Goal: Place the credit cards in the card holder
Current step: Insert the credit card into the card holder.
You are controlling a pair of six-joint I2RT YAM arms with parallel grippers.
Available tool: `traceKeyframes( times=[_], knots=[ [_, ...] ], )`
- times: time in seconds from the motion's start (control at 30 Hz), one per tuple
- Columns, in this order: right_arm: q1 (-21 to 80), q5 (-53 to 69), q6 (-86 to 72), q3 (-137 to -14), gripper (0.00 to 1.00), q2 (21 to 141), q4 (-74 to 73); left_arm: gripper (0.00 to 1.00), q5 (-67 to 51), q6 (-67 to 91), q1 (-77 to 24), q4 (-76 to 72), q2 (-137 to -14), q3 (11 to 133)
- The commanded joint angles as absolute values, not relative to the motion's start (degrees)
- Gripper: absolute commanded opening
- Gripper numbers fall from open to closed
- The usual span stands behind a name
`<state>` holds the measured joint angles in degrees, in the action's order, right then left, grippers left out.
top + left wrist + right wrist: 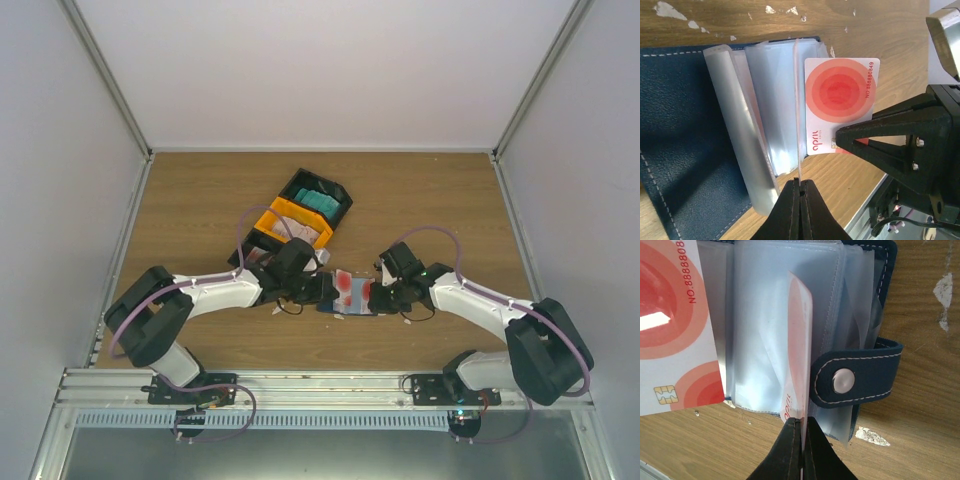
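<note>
The navy card holder [345, 311] lies open on the table between both arms, its clear sleeves [772, 110] fanned up. My left gripper [800, 186] is shut on the edge of a white credit card with red circles, holding it upright. My right gripper [802, 429] is shut on a white credit card with red circles [840, 95], gripped at its lower edge beside the sleeves. The right wrist view shows this credit card [801, 340] edge-on against a sleeve, next to the snap tab [860, 375]. A second like card [670, 330] shows at the left; it is the one in my left gripper.
A black bin [303, 180] with teal cards [322, 201] and an orange bin [266, 221] with pale cards stand just behind the left gripper [325, 290]. Small white scraps [945, 290] dot the wooden table. The metal rail runs along the near edge.
</note>
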<state>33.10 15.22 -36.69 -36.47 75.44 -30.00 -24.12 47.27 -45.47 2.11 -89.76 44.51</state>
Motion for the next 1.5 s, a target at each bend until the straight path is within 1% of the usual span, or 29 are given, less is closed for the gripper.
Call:
traceKeyframes(
  times=[0.0,0.33,0.6,0.83,1.17,1.3,1.47],
  knots=[
    [32.98,10.83,-36.12,-35.07,0.01,77.11,-32.94,0.0,-25.56,49.79,-45.19,-3.12,-91.36,42.89],
    [32.97,10.68,-36.38,-34.2,0.01,77.09,-32.44,0.0,-22.14,50.45,-45.09,-0.64,-91.55,41.91],
    [32.96,10.76,-36.53,-33.86,0.0,77.08,-31.83,0.0,-27.54,52.07,-45.09,-5.2,-94.24,41.32],
    [32.96,10.68,-36.98,-33.31,0.01,77.09,-31.28,0.0,-29.32,52.95,-44.91,-5.87,-95.98,42.35],
    [32.96,8.91,-37.71,-36.64,0.01,69.83,-31.89,0.0,-29.31,54.89,-44.43,-6.22,-97.04,42.42],
    [32.96,6.9,-36.89,-37.33,0.01,71.72,-34.69,0.0,-29.01,56.23,-44.39,-6.77,-97.12,41.77],
    [32.98,7.84,-36.34,-36.01,0.0,73.42,-33.66,0.0,-29.49,58.25,-44.38,-8.88,-96.89,40.2]
  ],
)
